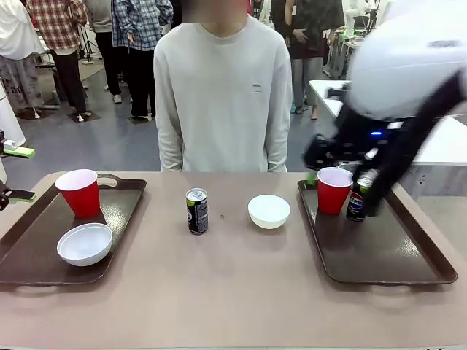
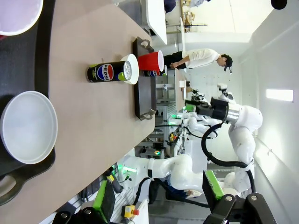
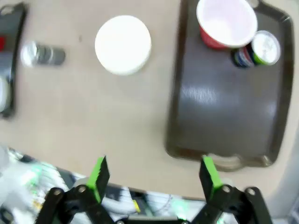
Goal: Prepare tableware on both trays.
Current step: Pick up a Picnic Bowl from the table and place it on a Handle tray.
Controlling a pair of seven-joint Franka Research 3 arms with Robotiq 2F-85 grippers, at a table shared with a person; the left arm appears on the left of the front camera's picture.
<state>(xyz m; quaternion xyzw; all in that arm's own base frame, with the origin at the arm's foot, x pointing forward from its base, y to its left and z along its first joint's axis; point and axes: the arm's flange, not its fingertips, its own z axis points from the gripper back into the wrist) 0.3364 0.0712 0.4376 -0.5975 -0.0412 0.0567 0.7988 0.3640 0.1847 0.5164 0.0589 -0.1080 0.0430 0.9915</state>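
1. Far left edge of the frame: the left gripper [image 1: 25,173] has its fingers spread wide with nothing between them, and it points in along the table [image 1: 219,299].
2. The left tray [image 1: 124,211] carries the left red cup [image 1: 79,191] toward its upper end and the left bowl [image 1: 85,243] lower down. Both are mouth-up, and this tray lacks a can, I'd say.
3. Left of centre, the dark can [image 1: 196,211] stands upright on bare table, long axis vertical and lid to the ceiling, well apart from both trays.
4. Just right of centre, the loose bowl [image 1: 268,211] sits mouth-up on the table, near the right tray [image 1: 387,251] but not on it.
5. In that tray's upper left corner are the right red cup [image 1: 334,189] and the Pepsi can [image 1: 357,198], both upright and just beside each other (touching or not, I can't tell).
6. The right gripper [image 3: 154,163] hangs high over the table, jaws wide apart and empty. Its wrist view is blurred.
7. My read is that the loose bowl goes next:
   - Come straight down and pinch one wall at the rim.
   - Lift it level and clear the tray's raised edge.
   - Set it on the bare lower half, away from the cup and can.
8. For the dark can, grip across its body and keep it vertical all the way.
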